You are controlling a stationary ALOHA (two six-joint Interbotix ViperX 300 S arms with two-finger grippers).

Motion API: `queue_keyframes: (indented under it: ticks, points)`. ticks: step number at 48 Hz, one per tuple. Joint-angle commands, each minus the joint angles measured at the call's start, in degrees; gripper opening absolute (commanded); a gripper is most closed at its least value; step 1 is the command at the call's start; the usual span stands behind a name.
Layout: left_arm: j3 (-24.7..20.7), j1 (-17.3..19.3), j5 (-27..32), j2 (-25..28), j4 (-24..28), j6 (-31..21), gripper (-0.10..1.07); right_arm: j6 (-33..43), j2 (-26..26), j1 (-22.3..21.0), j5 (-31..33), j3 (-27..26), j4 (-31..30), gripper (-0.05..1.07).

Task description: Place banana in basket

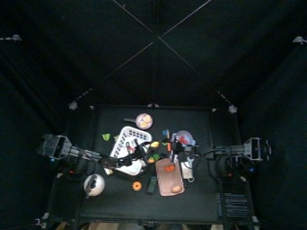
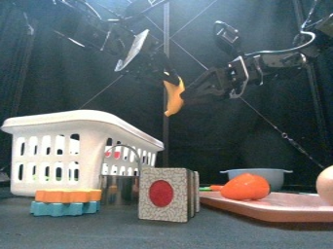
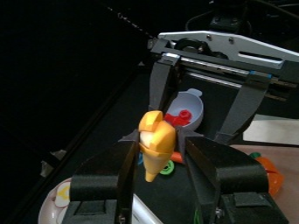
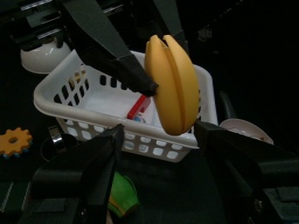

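Note:
The banana [image 2: 173, 94] hangs in the air above the table, just right of the white basket [image 2: 65, 146]. My left gripper is shut on it; in the right wrist view the banana [image 4: 173, 83] rises from between that gripper's [image 4: 158, 131] jaws, with the basket [image 4: 105, 101] behind. My right gripper stands open lower down to the right. In the left wrist view the banana [image 3: 156, 144] is held between the left gripper's jaws. From above, both arms meet beside the basket [image 1: 129, 137].
A salmon-pink board [image 2: 279, 206] with an orange fruit [image 2: 247, 185] lies at the front right. A block with a red dot [image 2: 166, 193] and an orange gear [image 2: 65, 197] sit in front of the basket. A round white bowl [image 1: 93, 184] is at the front left.

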Motion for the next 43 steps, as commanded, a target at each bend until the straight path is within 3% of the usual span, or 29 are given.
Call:
queue_keyframes:
  ticks: [1,8,15,19,25,32,43]
  points:
    - [-0.70,-0.26,0.53,-0.70,-1.76,-0.09,0.70,0.09,-1.32,0.00,-0.18,-0.44,0.09,0.95]
    - [-0.18,-2.02,0.53,-3.25,-8.35,0.26,0.70,0.09,-1.41,-0.09,-0.09,0.00,0.09,0.95]
    - [2.46,-3.96,0.53,-8.00,-19.51,0.44,0.70,0.09,-1.41,-0.26,-0.18,0.26,0.09,0.95]
    - [5.89,-4.66,-0.18,-12.13,-26.98,0.53,0.70,0.09,-1.49,-0.26,-0.18,0.18,0.09,0.95]
    - [11.16,-5.45,-2.99,-17.49,-33.84,0.44,0.70,0.09,-1.41,-0.35,-0.18,0.09,0.09,0.95]
    - [16.70,-5.63,-6.77,-22.24,-35.86,0.70,0.70,0.09,-1.32,-0.35,-0.18,0.00,0.09,0.95]
    - [23.29,-5.54,-17.14,-24.96,-35.42,0.62,0.71,0.09,-0.62,-0.79,-0.18,-0.26,0.09,0.95]
